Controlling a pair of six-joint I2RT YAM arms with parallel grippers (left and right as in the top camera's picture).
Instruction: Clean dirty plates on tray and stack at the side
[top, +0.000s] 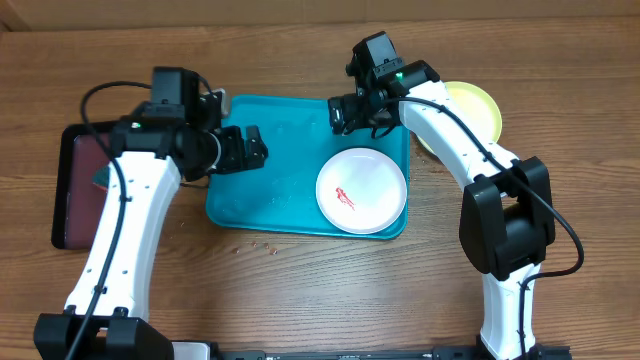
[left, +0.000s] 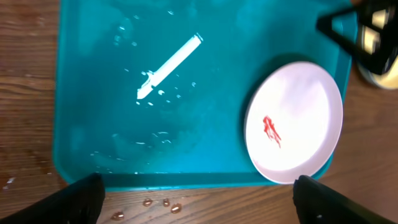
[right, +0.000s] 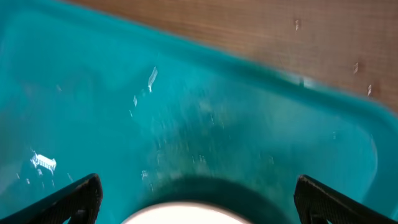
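Wooden table (top: 300, 290), bare brown grain. Teal tray (top: 270, 190), centre, its surface wet. Maroon tray (top: 75, 190), far left, partly under the left arm. White plate (top: 362, 190), on the teal tray's right part, bearing a red smear (top: 344, 199). Yellow-green plate (top: 480, 105), off the tray on the right, partly hidden by the right arm. Left gripper (top: 255, 147), over the tray's left side, fingers wide and empty. Right gripper (top: 352, 115), over the tray's far right corner, fingers wide and empty. Droplets (left: 165, 203), on the table just beside the tray's rim.

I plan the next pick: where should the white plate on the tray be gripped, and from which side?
I would grip the white plate by its rim on the far-left edge, coming from above over the bare middle of the tray. It lies flat, and its near and right edges sit close to the tray wall.
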